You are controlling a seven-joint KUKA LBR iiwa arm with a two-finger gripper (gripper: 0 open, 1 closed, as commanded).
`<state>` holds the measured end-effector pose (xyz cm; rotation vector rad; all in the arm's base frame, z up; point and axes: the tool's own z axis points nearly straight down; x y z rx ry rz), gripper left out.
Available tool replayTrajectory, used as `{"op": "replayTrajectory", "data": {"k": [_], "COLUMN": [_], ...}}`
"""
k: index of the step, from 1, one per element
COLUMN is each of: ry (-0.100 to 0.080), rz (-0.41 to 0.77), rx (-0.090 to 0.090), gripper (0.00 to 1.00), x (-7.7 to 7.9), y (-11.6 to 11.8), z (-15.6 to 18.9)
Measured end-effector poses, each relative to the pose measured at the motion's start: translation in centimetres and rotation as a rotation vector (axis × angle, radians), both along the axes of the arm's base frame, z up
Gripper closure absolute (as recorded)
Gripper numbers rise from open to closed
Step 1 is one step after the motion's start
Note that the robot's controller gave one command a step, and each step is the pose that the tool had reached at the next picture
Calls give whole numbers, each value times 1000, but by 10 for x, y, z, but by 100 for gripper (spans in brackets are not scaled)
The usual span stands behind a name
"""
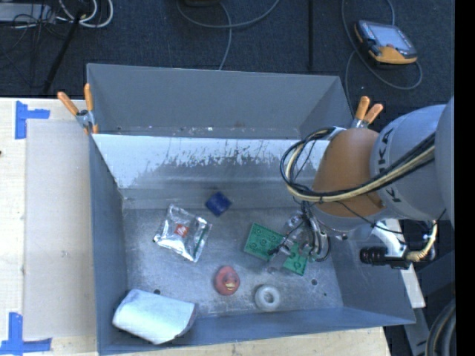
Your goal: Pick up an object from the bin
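Down on the right of the grey metal bin (215, 110), the hand (298, 243) sits low over a flat green studded plastic plate (260, 240), which shows on both sides of the fingers. How far it is open I cannot tell. Nearer lie a white ring (267, 297) and a pinkish-red round ball (227, 280). Farther left are a crinkled clear packet (182, 233), a small blue block (217, 203) and, in the near-left corner, a soft white folded cloth (154, 316).
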<state>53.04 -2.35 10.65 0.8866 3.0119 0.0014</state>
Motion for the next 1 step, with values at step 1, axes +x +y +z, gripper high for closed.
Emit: {"op": "replayTrajectory", "data": {"k": [1], "ry": [-4], "rz": [5], "rx": [-1], "gripper": [100], "x": [2], "y": [0], "z": [69]}}
